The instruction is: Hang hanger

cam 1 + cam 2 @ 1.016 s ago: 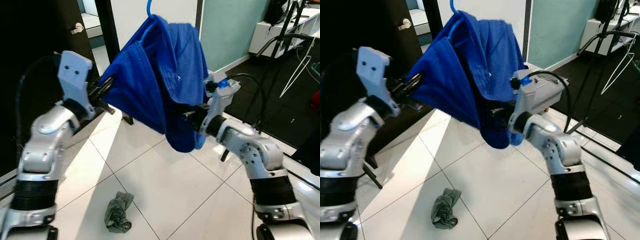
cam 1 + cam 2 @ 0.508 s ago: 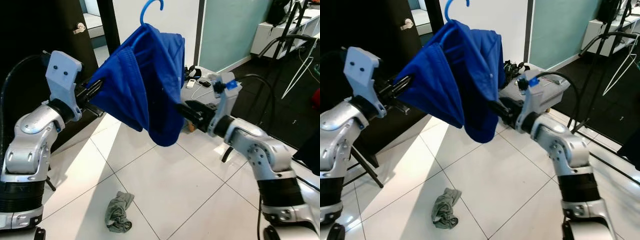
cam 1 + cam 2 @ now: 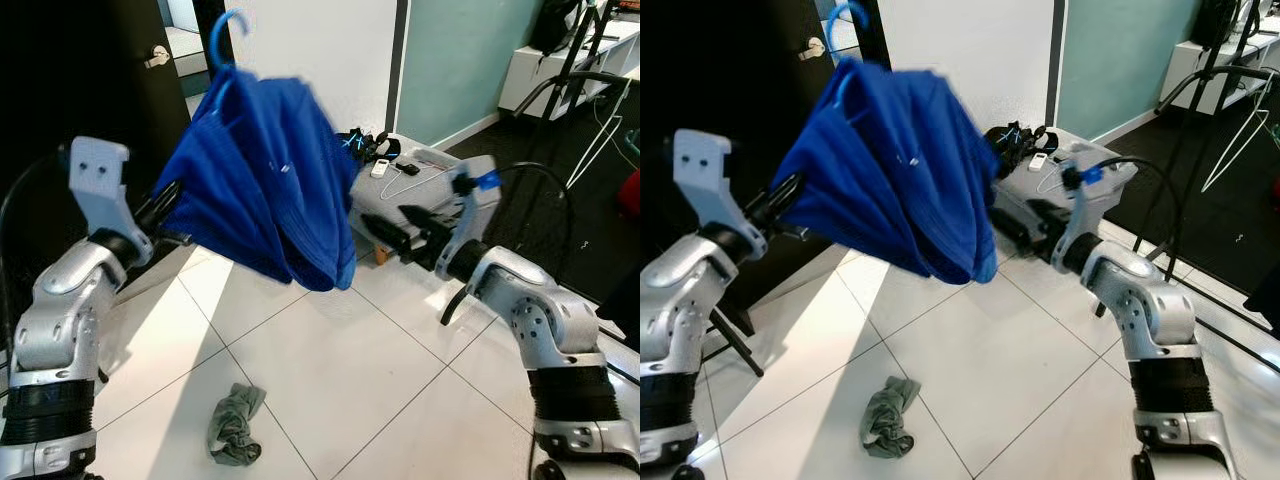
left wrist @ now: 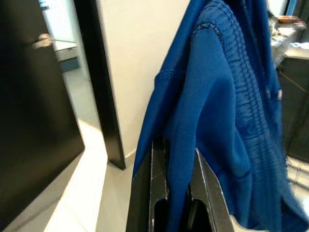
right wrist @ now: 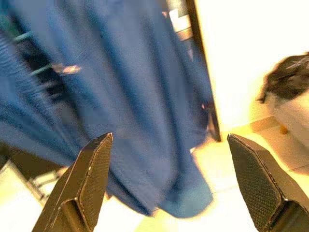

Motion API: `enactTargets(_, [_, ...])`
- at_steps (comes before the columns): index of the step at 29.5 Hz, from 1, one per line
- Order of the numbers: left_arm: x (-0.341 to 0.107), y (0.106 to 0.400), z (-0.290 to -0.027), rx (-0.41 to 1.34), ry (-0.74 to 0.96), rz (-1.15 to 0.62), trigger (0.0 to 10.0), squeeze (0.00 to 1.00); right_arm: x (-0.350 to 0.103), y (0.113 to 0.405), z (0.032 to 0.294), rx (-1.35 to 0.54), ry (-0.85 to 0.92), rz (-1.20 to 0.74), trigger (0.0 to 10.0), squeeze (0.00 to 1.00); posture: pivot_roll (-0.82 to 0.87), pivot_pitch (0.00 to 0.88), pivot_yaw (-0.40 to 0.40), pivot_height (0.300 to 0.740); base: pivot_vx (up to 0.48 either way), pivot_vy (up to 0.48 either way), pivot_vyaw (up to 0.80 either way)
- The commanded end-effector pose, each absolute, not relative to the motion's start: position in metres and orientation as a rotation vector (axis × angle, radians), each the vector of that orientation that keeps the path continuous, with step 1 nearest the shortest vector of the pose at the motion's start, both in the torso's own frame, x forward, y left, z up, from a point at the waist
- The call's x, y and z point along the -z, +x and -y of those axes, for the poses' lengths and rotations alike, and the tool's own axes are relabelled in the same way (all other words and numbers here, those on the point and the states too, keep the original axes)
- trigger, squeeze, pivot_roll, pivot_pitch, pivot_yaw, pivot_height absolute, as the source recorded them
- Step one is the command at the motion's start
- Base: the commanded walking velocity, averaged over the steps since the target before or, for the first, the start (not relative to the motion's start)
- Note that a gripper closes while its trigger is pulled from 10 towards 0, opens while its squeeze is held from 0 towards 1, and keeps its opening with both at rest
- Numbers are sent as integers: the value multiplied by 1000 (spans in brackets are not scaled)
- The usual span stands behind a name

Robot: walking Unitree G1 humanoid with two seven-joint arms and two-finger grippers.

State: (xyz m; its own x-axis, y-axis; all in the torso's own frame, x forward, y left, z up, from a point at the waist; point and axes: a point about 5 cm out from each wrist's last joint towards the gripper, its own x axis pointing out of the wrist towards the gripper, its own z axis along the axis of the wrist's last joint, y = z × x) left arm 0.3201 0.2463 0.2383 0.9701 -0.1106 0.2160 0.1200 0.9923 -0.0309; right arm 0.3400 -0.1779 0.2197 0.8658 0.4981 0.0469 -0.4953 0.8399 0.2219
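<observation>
The left gripper [image 4: 175, 191] is clamped narrow on a fold of the blue garment [image 3: 262, 190], which hangs over a blue hanger [image 3: 222, 35] whose hook pokes up at the upper left of the head views, near the black door [image 3: 70, 110]. The garment fills the middle left of those frames, its lower hem drooping above the white floor [image 3: 330, 380]. The right gripper [image 3: 400, 228], right of centre, is spread wide and holds nothing; its fingers [image 5: 91, 176] stand apart from the cloth, with the garment hanging just ahead of them.

The hanger now seems to ride on the left arm alone, so the step in hand looks like carrying it to a rail. No rail can be made out near the hook; dark stand tubing [image 3: 570, 70] shows at the upper right, well apart.

To do this well, keep the left grip firm and the hook upright and free of cloth, so it can catch cleanly. Since the grip is on fabric, not on the hanger itself, quick swings could slide the garment off or tip the hook. Move slowly, and let the open right gripper steady the lower hem or the hanger if it sways. A crumpled grey-green rag [image 3: 235, 425] lies on the floor at lower centre; step around it.
</observation>
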Motion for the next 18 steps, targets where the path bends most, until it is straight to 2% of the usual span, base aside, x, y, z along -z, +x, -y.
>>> enactTargets(1, [-257, 319, -257, 75, -76, 283, 10000, 0, -219, 343, 177, -503, 252, -2, 10000, 0, 1, 0, 24, 740, 0, 0, 0])
enactTargets(3, [-271, 320, -270, 40, -131, 321, 10000, 0, -211, 343, 175, -472, 297, -14, 10000, 0, 2, 0, 31, 740, 0, 0, 0])
enactTargets(9, [-296, 317, -279, 52, -142, 402, 10000, 0, -202, 344, 169, -438, 358, -27, 10000, 0, 7, 0, 35, 740, 0, 0, 0])
enactTargets(11, [-311, 315, -269, 154, -183, 464, 10000, 0, -198, 345, 164, -428, 398, -38, 10000, 0, 12, 0, 36, 740, 0, 0, -800])
enactTargets(13, [-320, 310, -251, 331, -240, 498, 10000, 0, -195, 346, 156, -425, 432, -47, 10000, 0, 12, 0, 36, 740, 0, 0, -800])
enactTargets(14, [-320, 310, -251, 331, -240, 498, 10000, 0, -195, 346, 156, -425, 432, -47, 10000, 0, 12, 0, 36, 740, 0, 0, -800])
enactTargets(17, [-319, 302, -228, 517, -190, 470, 10000, 0, -190, 344, 145, -440, 435, -63, 10000, 0, 12, 0, 37, 740, 0, 0, -800])
enactTargets(18, [-319, 302, -228, 517, -190, 470, 10000, 0, -190, 344, 145, -440, 435, -63, 10000, 0, 12, 0, 37, 740, 0, 0, -800])
